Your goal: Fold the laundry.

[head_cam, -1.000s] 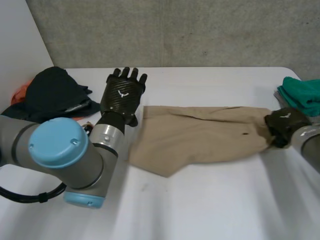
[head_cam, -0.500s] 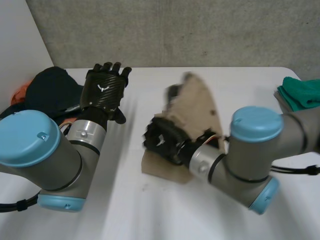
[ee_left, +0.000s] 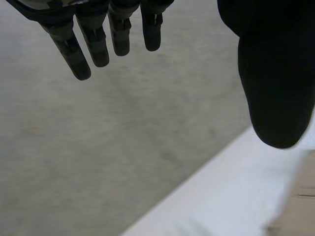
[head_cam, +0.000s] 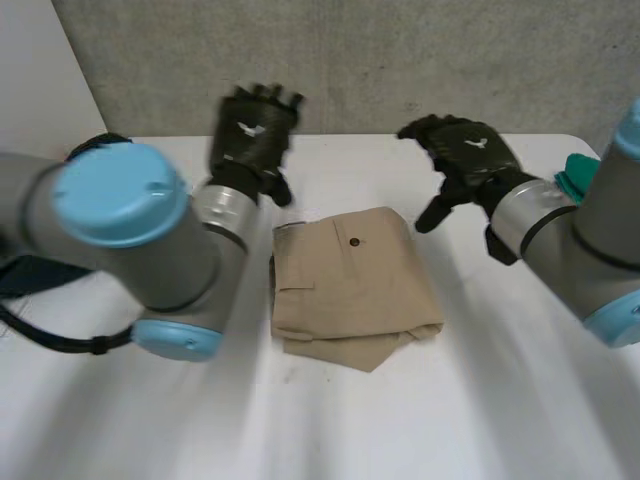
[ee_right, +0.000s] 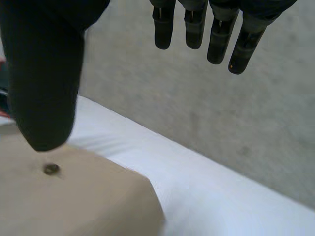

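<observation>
Grey concrete wall (head_cam: 400, 60) backs a white table (head_cam: 500, 400), and the tan trousers (head_cam: 350, 290) now lie at its centre as a compact folded packet, button (head_cam: 355, 242) facing up. A second ago they were spread wide across the table with the right hand at their far end. That hand then swept the end over, so one fold looks finished.

Both hands have come off the cloth. The left hand (head_cam: 252, 135) is raised at 11 o'clock from the packet, and the right hand (head_cam: 462, 160) at 2 o'clock. Each has its fingers straight and spread, holding nothing. The right wrist view confirms this, with the fingers (ee_right: 216, 34) apart above the trousers' far edge.

A loose corner pokes out at 6 o'clock, so the packet probably needs squaring up or another fold before it is set aside.

The layers underneath cannot be seen. The left arm covers most of the dark clothes (head_cam: 30, 273) at 9 o'clock. The right arm cuts off the green cloth (head_cam: 580, 170) at 3 o'clock, leaving only a sliver.
</observation>
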Action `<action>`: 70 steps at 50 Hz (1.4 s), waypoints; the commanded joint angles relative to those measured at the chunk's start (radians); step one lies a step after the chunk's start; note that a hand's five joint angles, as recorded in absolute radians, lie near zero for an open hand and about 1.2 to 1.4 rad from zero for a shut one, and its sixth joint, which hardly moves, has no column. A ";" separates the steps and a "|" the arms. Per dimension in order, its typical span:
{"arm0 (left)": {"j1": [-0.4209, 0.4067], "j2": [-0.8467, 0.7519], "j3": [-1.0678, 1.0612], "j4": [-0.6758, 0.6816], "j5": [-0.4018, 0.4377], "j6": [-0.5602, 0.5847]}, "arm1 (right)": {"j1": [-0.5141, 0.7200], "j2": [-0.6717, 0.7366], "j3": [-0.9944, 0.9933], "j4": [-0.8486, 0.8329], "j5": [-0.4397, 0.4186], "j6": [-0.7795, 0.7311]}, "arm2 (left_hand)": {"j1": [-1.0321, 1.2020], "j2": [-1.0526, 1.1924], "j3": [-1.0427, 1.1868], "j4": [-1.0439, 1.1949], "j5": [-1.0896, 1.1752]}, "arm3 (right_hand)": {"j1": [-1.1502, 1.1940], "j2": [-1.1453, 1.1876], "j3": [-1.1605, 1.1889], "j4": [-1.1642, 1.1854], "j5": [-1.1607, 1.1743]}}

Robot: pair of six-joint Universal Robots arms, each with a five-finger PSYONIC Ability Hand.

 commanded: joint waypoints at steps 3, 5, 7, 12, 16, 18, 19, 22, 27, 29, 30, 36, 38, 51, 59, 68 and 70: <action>-0.105 -0.200 0.195 -0.245 -0.008 -0.013 | -0.013 0.184 -0.245 0.299 -0.053 -0.085 | -0.002 -0.014 -0.019 -0.014 -0.032 | -0.031 -0.053 -0.040 -0.061 -0.067; -0.108 -0.229 0.221 -0.294 -0.063 -0.011 | -0.008 0.224 -0.283 0.337 -0.073 -0.116 | 0.009 -0.002 -0.008 -0.002 -0.020 | -0.031 -0.053 -0.040 -0.061 -0.067; -0.108 -0.246 0.236 -0.330 -0.093 -0.008 | -0.002 0.277 -0.341 0.388 -0.081 -0.171 | 0.010 -0.002 -0.007 -0.002 -0.020 | -0.031 -0.053 -0.040 -0.061 -0.067; -0.097 -0.290 0.258 -0.412 -0.104 -0.008 | 0.025 0.359 -0.409 0.433 -0.066 -0.266 | 0.010 -0.002 -0.007 -0.002 -0.020 | -0.031 -0.053 -0.040 -0.061 -0.067; -0.092 -0.315 0.255 -0.423 -0.088 -0.003 | 0.045 0.432 -0.429 0.436 -0.021 -0.318 | 0.010 -0.002 -0.007 -0.002 -0.020 | -0.031 -0.053 -0.040 -0.061 -0.067; -0.089 -0.330 0.255 -0.429 -0.078 0.000 | 0.058 0.468 -0.431 0.431 0.014 -0.366 | 0.010 -0.002 -0.007 -0.002 -0.020 | -0.031 -0.053 -0.040 -0.061 -0.067; -0.085 -0.342 0.255 -0.435 -0.071 0.006 | 0.061 0.477 -0.431 0.428 0.026 -0.384 | 0.010 -0.002 -0.007 -0.002 -0.020 | -0.031 -0.053 -0.040 -0.061 -0.067; -0.080 -0.356 0.255 -0.441 -0.061 0.021 | 0.067 0.498 -0.422 0.422 0.059 -0.455 | 0.010 -0.002 -0.007 -0.002 -0.020 | -0.031 -0.053 -0.040 -0.061 -0.067; -0.073 -0.384 0.264 -0.433 -0.054 0.085 | 0.068 0.514 -0.406 0.375 0.086 -0.487 | 0.010 -0.002 -0.007 -0.002 -0.020 | -0.031 -0.053 -0.040 -0.061 -0.067; -0.063 -0.393 0.267 -0.433 -0.054 0.101 | 0.068 0.514 -0.394 0.352 0.086 -0.487 | 0.021 0.010 0.004 0.010 -0.008 | -0.029 -0.051 -0.038 -0.060 -0.066; -0.057 -0.396 0.270 -0.432 -0.054 0.106 | 0.068 0.511 -0.379 0.324 0.086 -0.486 | 0.024 0.013 0.007 0.013 -0.005 | -0.026 -0.048 -0.035 -0.057 -0.063; -0.046 -0.384 0.262 -0.432 -0.022 0.121 | 0.068 0.447 -0.319 0.250 0.086 -0.461 | 0.039 0.027 0.022 0.028 0.010 | -0.021 -0.042 -0.029 -0.051 -0.057; -0.043 -0.361 0.258 -0.432 -0.009 0.116 | 0.067 0.401 -0.288 0.226 0.083 -0.431 | 0.027 0.016 0.010 0.016 -0.002 | -0.021 -0.042 -0.029 -0.051 -0.057; 0.045 0.045 0.114 -0.384 0.347 0.024 | 0.068 0.032 0.198 -0.018 0.059 -0.289 | 0.012 0.001 -0.005 0.001 -0.017 | -0.031 -0.053 -0.040 -0.061 -0.067; 0.145 0.144 0.072 -0.407 0.719 -0.020 | 0.139 0.018 0.457 -0.322 0.024 -0.312 | 0.027 0.016 0.010 0.016 -0.002 | -0.031 -0.053 -0.040 -0.061 -0.067; 0.165 0.145 0.068 -0.407 0.736 -0.115 | 0.191 0.184 0.464 -0.547 0.042 -0.366 | 0.027 0.016 0.010 0.016 -0.002 | -0.031 -0.053 -0.040 -0.061 -0.067; 0.162 0.145 0.065 -0.407 0.736 -0.115 | 0.191 0.216 0.431 -0.560 0.053 -0.392 | 0.024 0.013 0.007 0.013 -0.005 | -0.031 -0.053 -0.040 -0.061 -0.067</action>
